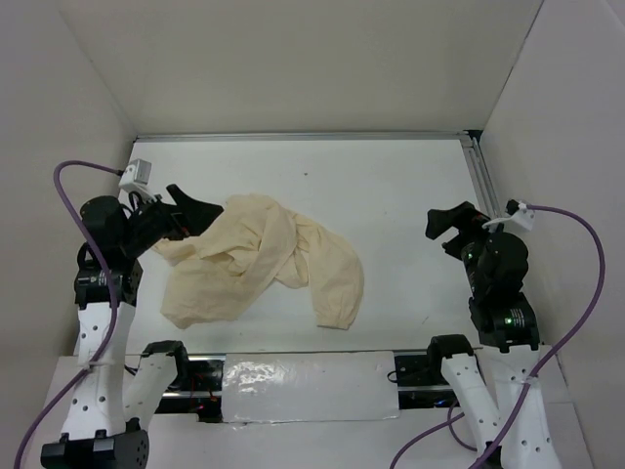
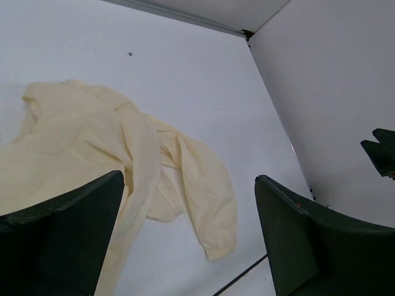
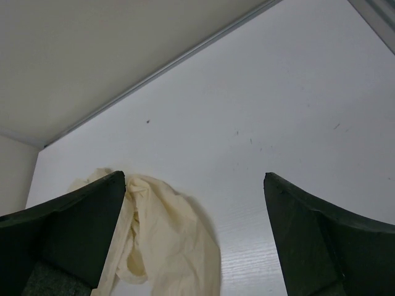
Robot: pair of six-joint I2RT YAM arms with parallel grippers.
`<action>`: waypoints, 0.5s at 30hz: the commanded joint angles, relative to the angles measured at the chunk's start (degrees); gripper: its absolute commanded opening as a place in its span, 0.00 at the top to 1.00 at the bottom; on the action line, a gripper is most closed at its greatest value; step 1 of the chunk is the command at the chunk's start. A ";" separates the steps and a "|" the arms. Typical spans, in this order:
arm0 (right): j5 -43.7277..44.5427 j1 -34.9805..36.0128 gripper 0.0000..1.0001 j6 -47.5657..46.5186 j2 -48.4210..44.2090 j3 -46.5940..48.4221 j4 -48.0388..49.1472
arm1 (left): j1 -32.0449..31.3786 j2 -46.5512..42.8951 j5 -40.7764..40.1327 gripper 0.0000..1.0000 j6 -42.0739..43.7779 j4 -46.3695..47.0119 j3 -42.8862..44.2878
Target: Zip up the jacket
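At upper-left edge of crumpled cream thin-fabric jacket [image 1: 259,264] | left hand [image 1: 195,210] spread, empty, seemingly poised for a first grab | jacket heaped on white worktop [image 1: 391,186], zip hidden in folds | right hand [image 1: 444,230] spread, empty, well right of jacket, likely standing clear.

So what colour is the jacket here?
Plain pale cream-yellow, no pattern; the jacket shows best in the top external view.

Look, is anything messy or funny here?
Yes. The jacket lies crumpled in a heap on the left part of the table. One sleeve curls out toward the middle, and no zipper shows. The left tool and right tool are open and hold nothing.
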 commanded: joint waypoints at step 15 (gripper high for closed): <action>-13.01 8.95 0.00 -6.82 14.84 3.51 6.49 | -0.06 12.82 -1.95 0.01 2.67 -1.54 0.21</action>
